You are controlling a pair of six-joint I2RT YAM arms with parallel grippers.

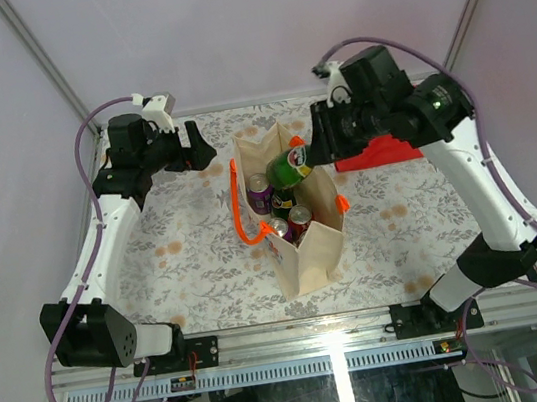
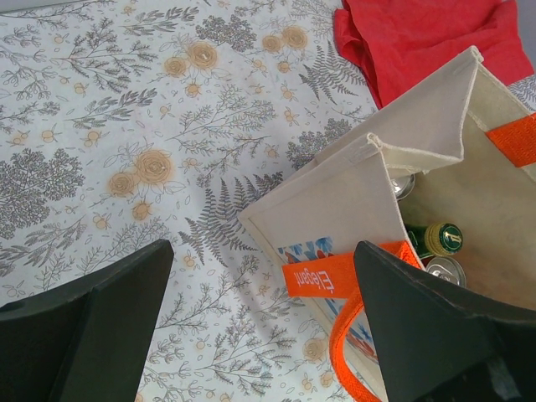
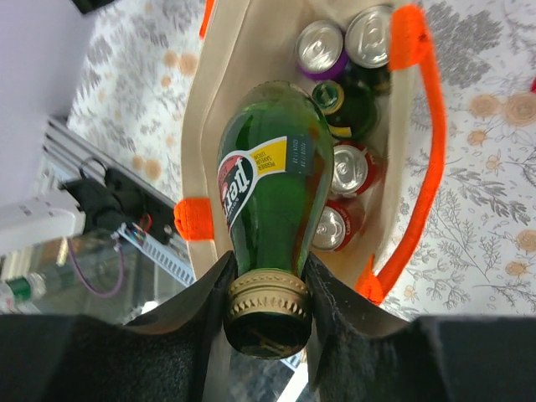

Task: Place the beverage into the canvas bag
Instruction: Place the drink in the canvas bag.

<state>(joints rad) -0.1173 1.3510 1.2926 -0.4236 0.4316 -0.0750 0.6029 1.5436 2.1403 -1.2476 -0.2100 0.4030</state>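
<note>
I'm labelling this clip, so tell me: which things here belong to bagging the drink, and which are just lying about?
In the job:
- bottle, gripped at the neck by the right claw over the bag
- bag

Lying about:
- red cloth
- cans and small bottle inside the bag
- left claw, open beside the bag

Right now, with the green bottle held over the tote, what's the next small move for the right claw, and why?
Probably lower the right claw straight down. It grips the green bottle by its cap, with the base pointing into the open canvas bag above the cans, so the bottle looks lined up but not yet resting inside.
</note>
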